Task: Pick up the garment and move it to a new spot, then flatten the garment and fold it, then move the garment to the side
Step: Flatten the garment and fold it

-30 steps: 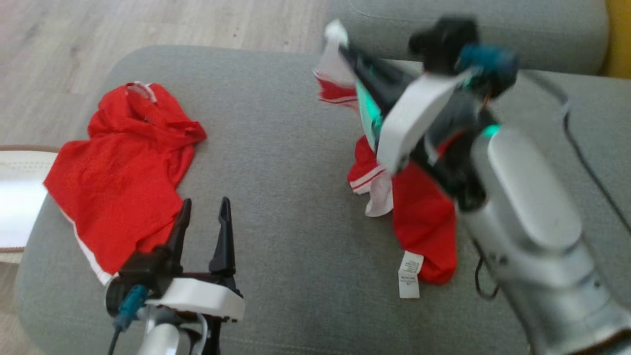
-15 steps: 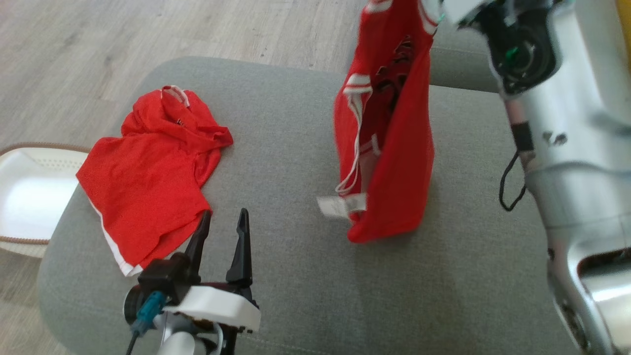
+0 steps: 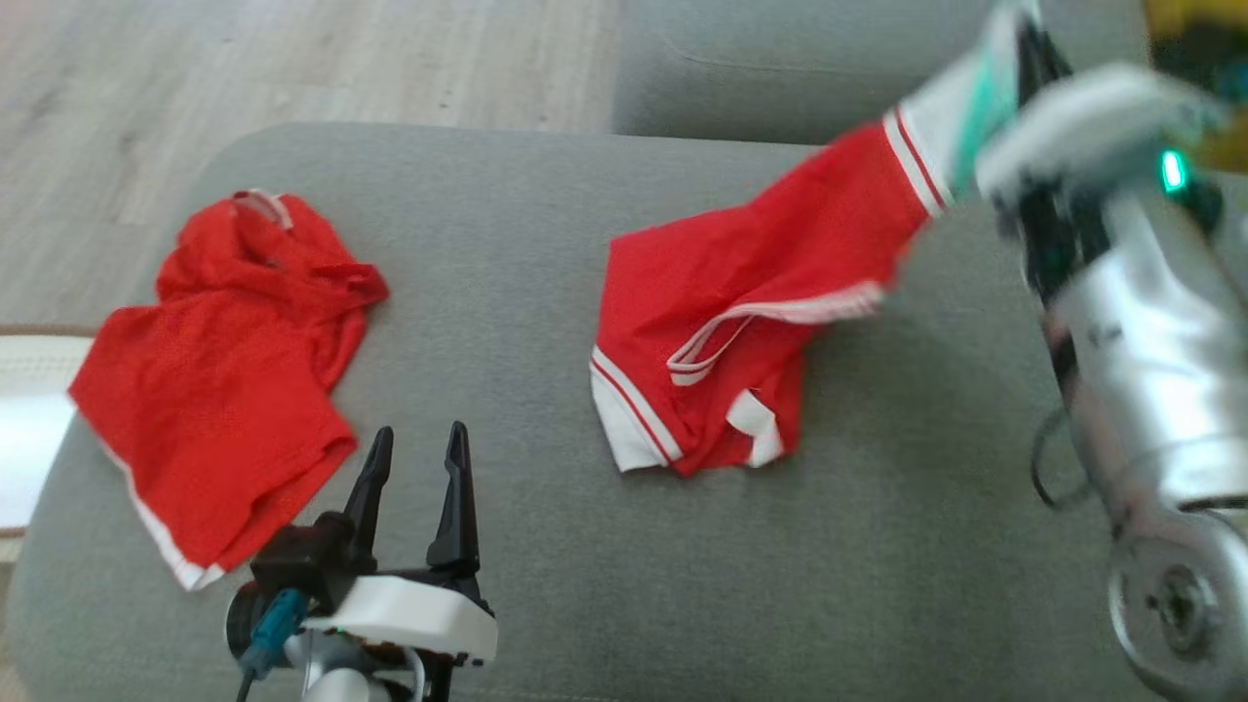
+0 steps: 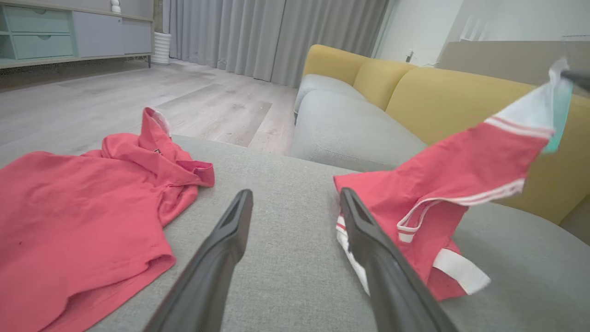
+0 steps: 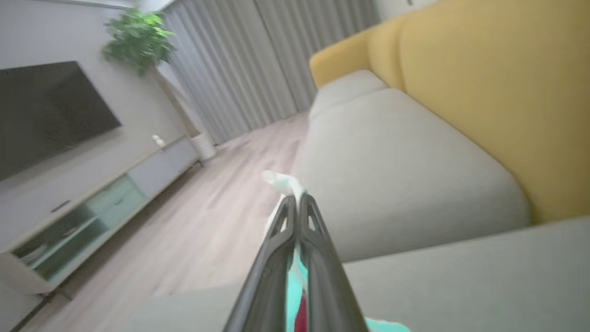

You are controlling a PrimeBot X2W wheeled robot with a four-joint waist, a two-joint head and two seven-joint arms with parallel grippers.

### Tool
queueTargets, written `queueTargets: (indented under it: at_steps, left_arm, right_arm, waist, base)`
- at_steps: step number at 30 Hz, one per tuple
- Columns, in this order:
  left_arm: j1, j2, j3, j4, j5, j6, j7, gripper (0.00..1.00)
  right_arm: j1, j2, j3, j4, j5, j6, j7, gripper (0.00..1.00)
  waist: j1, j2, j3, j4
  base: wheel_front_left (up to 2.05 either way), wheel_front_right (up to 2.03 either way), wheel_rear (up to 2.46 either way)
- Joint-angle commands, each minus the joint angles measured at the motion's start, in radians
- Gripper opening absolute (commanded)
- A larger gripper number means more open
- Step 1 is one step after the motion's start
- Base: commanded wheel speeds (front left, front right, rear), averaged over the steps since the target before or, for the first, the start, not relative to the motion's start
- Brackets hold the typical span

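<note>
The garment is red with white striped trim. Its lower part lies crumpled on the grey cushion, and its upper edge stretches up to the right. My right gripper is shut on that white and teal edge, above the cushion's far right. In the right wrist view, cloth pokes out past the pressed-together tips of the right gripper. My left gripper stands open and empty near the cushion's front edge. In the left wrist view the garment lies just right of the left gripper.
A second red garment lies rumpled on the cushion's left side, close to my left gripper. A pale white object sits beyond the cushion's left edge. Another grey seat cushion and a yellow sofa back lie behind.
The garment hung high from my right gripper; now its lower part rests on the cushion and it slants to the right. The head view has shifted. My left gripper stays open.
</note>
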Motion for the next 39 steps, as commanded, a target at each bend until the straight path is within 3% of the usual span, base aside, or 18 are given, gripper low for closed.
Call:
queueTargets:
  at_steps: [1, 5, 8, 18, 19, 20, 22, 23, 24, 29, 33, 37, 39]
  left_arm:
    - [-0.033, -0.001, 0.037, -0.043, 0.003, -0.002, -0.012, 1.0]
    - [-0.04, -0.001, 0.037, -0.043, 0.005, -0.008, -0.012, 1.0]
    - [-0.045, -0.001, 0.042, -0.044, 0.008, -0.009, -0.012, 1.0]
    - [-0.065, -0.001, 0.05, -0.037, 0.024, -0.023, -0.012, 1.0]
    - [-0.066, -0.001, 0.05, -0.036, 0.025, -0.025, -0.012, 1.0]
    - [-0.066, -0.001, 0.05, -0.036, 0.025, -0.025, -0.012, 1.0]
    - [-0.067, -0.001, 0.049, -0.035, 0.027, -0.026, -0.012, 1.0]
    - [-0.067, -0.001, 0.049, -0.034, 0.027, -0.027, -0.012, 1.0]
    - [-0.066, -0.001, 0.049, -0.033, 0.027, -0.027, -0.012, 1.0]
    - [-0.065, -0.001, 0.046, -0.033, 0.029, -0.029, -0.012, 1.0]
    - [-0.057, -0.001, 0.047, -0.031, 0.032, -0.03, -0.012, 1.0]
    - [-0.048, -0.001, 0.049, -0.031, 0.036, -0.031, -0.012, 1.0]
    - [-0.047, -0.001, 0.051, -0.032, 0.038, -0.032, -0.012, 1.0]
  right_arm:
    - [0.007, -0.023, -0.047, 0.021, -0.044, 0.007, -0.039, 0.0]
    - [0.089, -0.099, -0.195, 0.077, -0.129, 0.007, -0.083, 0.0]
    - [0.165, -0.121, -0.297, 0.085, -0.184, 0.007, -0.096, 0.0]
    - [0.299, -0.055, -0.54, 0.081, -0.384, 0.007, -0.104, 0.0]
    - [0.306, -0.05, -0.553, 0.07, -0.413, 0.007, -0.107, 0.16]
    - [0.306, -0.05, -0.553, 0.07, -0.413, 0.007, -0.107, 0.16]
    - [0.319, -0.037, -0.578, 0.036, -0.473, 0.007, -0.11, 0.46]
    - [0.326, -0.03, -0.592, 0.016, -0.501, 0.007, -0.111, 0.65]
    - [0.335, -0.023, -0.599, -0.009, -0.538, 0.007, -0.112, 0.97]
    - [0.385, 0.017, -0.612, -0.171, -0.729, 0.007, -0.121, 1.0]
    - [0.424, 0.032, -0.602, -0.275, -0.797, 0.007, -0.14, 1.0]
    - [0.455, 0.033, -0.476, -0.335, -0.724, 0.007, -0.172, 1.0]
    - [0.503, 0.033, -0.371, -0.468, -0.636, 0.007, -0.174, 1.0]
  waist:
    - [0.0, 0.0, 0.017, -0.027]
    - [0.0, 0.0, 0.034, -0.053]
    - [0.0, 0.0, 0.043, -0.072]
    - [0.0, 0.0, 0.054, -0.115]
    - [0.0, 0.0, 0.055, -0.116]
    - [0.0, 0.0, 0.055, -0.116]
    - [0.0, 0.0, 0.054, -0.12]
    - [0.0, 0.0, 0.052, -0.121]
    - [0.0, 0.0, 0.051, -0.121]
    - [0.0, 0.0, 0.05, -0.121]
    - [0.0, 0.0, 0.041, -0.118]
    - [0.0, 0.0, 0.034, -0.115]
    - [0.0, 0.0, 0.034, -0.115]
  base:
    - [0.0, 0.0, 0.0]
    - [0.0, 0.0, 0.0]
    - [0.0, 0.0, 0.0]
    - [0.0, 0.0, 0.0]
    - [0.0, 0.0, 0.0]
    - [0.0, 0.0, 0.0]
    - [0.0, 0.0, 0.0]
    - [0.0, 0.0, 0.0]
    - [0.0, 0.0, 0.0]
    - [0.0, 0.0, 0.0]
    - [0.0, 0.0, 0.0]
    - [0.0, 0.0, 0.0]
    - [0.0, 0.0, 0.0]
